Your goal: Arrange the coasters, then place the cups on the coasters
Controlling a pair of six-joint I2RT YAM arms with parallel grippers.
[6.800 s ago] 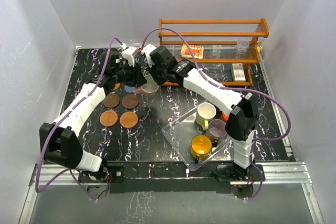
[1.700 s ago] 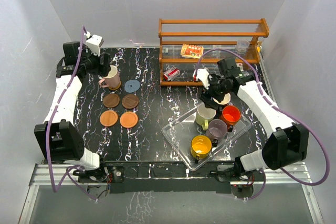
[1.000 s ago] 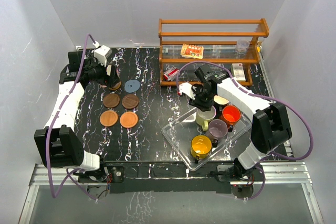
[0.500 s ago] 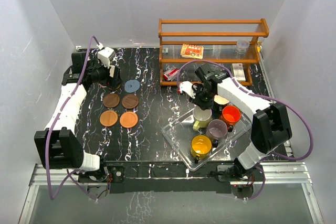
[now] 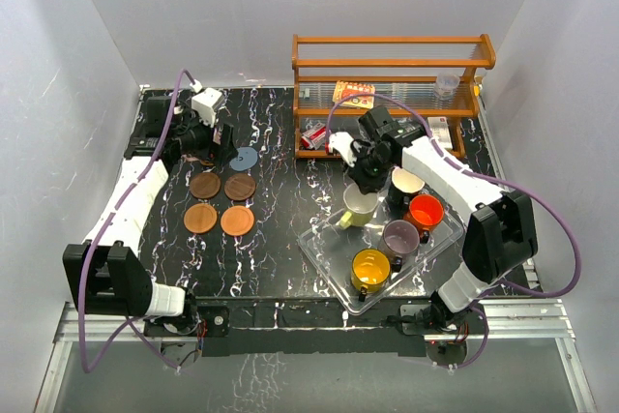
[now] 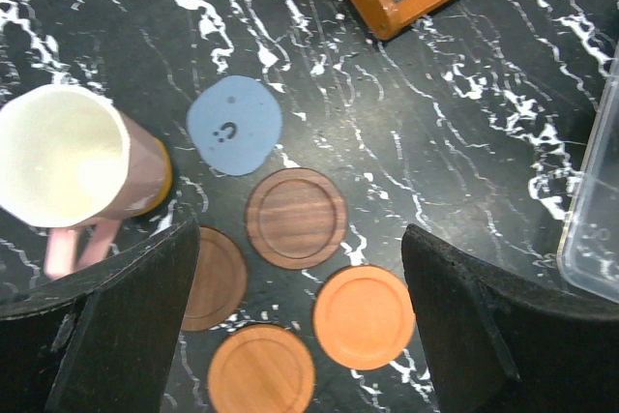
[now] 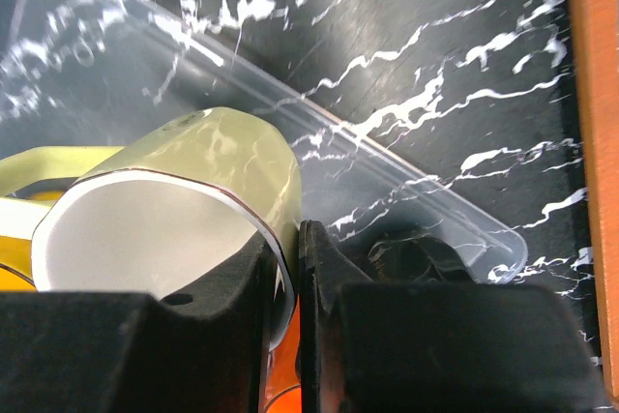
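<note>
olive-cream cup (image 5: 360, 204): tilted, at the clear tray's (image 5: 324, 250) far edge, pinched by its rim.
right gripper (image 7: 293, 273): clamped on that rim, one finger inside, one outside.
pink cup (image 6: 68, 157): on an orange-brown coaster, just beside the blue-grey coaster (image 6: 234, 125).
left gripper (image 6: 309, 309): jaws wide, empty, above the coasters (image 6: 296, 218).

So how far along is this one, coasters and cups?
Done: the six coasters lie in a two-by-three block, and the pink cup stands on the corner one, the left gripper open above. In hand: the right gripper is shut on the olive-cream cup by its rim, at the tray edge. Left: that cup plus the yellow cup, mauve cup, orange-red cup and black cup in the tray.
</note>
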